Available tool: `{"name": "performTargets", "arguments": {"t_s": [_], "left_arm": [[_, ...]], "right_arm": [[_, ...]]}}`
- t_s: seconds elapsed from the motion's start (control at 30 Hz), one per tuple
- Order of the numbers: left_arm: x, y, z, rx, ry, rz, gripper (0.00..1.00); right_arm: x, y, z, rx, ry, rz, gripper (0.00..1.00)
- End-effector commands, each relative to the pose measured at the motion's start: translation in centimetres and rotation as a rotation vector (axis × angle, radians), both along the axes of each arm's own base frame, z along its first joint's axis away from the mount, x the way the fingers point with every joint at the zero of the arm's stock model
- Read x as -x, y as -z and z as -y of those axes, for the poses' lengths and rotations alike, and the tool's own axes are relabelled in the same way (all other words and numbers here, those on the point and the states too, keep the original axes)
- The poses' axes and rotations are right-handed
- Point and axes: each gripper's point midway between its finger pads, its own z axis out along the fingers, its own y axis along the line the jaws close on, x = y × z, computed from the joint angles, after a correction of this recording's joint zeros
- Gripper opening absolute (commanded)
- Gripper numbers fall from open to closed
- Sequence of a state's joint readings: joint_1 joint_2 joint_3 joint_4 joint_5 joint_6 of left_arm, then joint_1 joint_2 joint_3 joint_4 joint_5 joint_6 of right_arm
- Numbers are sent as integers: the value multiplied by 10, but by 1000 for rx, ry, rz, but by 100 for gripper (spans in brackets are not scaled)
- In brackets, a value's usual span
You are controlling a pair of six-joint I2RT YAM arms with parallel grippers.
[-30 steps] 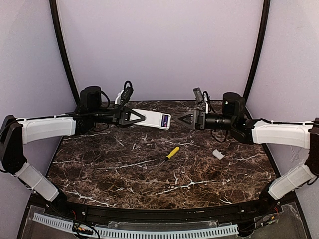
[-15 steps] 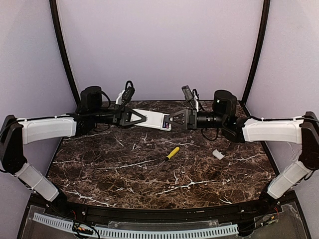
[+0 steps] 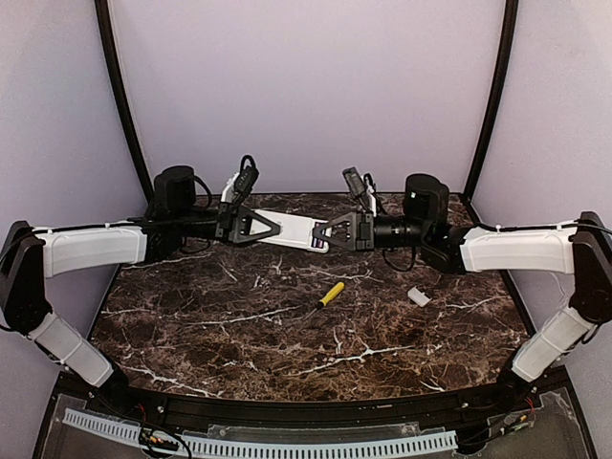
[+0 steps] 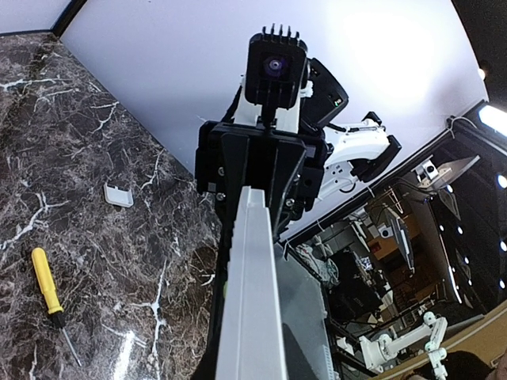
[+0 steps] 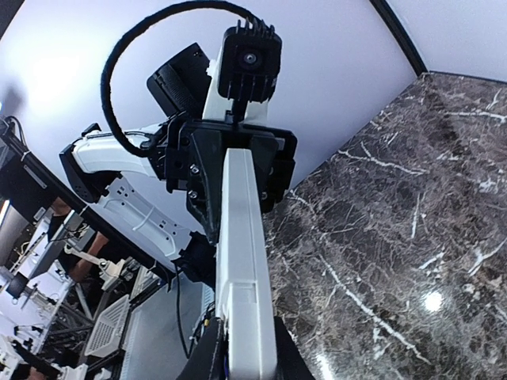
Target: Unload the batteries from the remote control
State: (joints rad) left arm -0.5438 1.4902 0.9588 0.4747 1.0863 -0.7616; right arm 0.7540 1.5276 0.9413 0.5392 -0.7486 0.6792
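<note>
The white remote control (image 3: 295, 230) is held in the air over the back of the table, spanning between both arms. My left gripper (image 3: 273, 229) is shut on its left end; in the left wrist view the remote (image 4: 252, 301) runs edge-on out from between my left gripper's (image 4: 249, 344) jaws. My right gripper (image 3: 321, 232) is shut on the remote's right end, and its dark fingers (image 5: 207, 358) press both sides of the remote (image 5: 242, 253). The batteries are still partly visible beside the right gripper's fingers.
A yellow-handled screwdriver (image 3: 331, 294) (image 4: 46, 285) lies on the marble table near the middle. A small white cover piece (image 3: 418, 296) (image 4: 119, 195) lies to the right, below the right arm. Black frame posts stand at both back corners.
My right arm has moved left to the remote's right end, and its gripper has gone from open to shut on that end. The left arm and the remote have stayed still.
</note>
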Motion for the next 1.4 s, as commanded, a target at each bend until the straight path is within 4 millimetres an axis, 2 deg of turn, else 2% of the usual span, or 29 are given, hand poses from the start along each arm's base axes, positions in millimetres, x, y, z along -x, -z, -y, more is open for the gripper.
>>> {"name": "performTargets", "arguments": {"t_s": [0.0,0.07,0.13,0.27,0.3,0.33,0.37,0.4,0.47,0.5,0.53,0.63,0.73,0.93,1.07,1.2,1.37], "left_arm": [[6,-6,0,19,9,42,0],[5,-6,-1,16,6,50,2],[6,-6,-1,10,7,60,11],[8,-7,-4,-6,3,103,37],[9,-5,-4,-16,3,115,46],[9,-7,-5,-17,-2,128,51],[10,-6,-6,-27,-2,140,62],[10,-8,-7,-32,-9,155,67],[8,-8,-9,-56,-26,191,84],[9,-2,-11,-85,-28,211,86],[6,-6,-13,-99,-58,242,91],[3,0,-22,-179,-107,340,96],[5,-11,-33,-188,-167,502,97],[19,-16,-46,-213,-204,738,97],[36,-27,-41,-141,-130,750,95],[53,-36,-30,-74,9,677,93],[60,-27,-10,-55,86,592,86]], "right_arm": [[5,-14,-8,-35,-44,35,11],[5,-12,-9,-34,-52,31,2],[5,-12,-9,-33,-53,30,0],[8,-12,-7,-23,-55,43,0],[9,-12,-5,-18,-53,50,0],[9,-12,-4,-12,-50,50,0],[10,-12,-3,-9,-49,56,0],[10,-13,-1,-7,-47,61,0],[12,-13,2,3,-42,62,0],[12,-13,5,8,-39,61,0],[13,-15,7,9,-34,65,0],[17,-14,17,21,-29,68,0],[22,-10,26,40,-35,76,0],[36,-1,39,79,-87,98,0],[50,-3,41,78,-164,148,0],[60,-12,44,68,-220,242,0],[60,-21,43,53,-231,316,0]]}}
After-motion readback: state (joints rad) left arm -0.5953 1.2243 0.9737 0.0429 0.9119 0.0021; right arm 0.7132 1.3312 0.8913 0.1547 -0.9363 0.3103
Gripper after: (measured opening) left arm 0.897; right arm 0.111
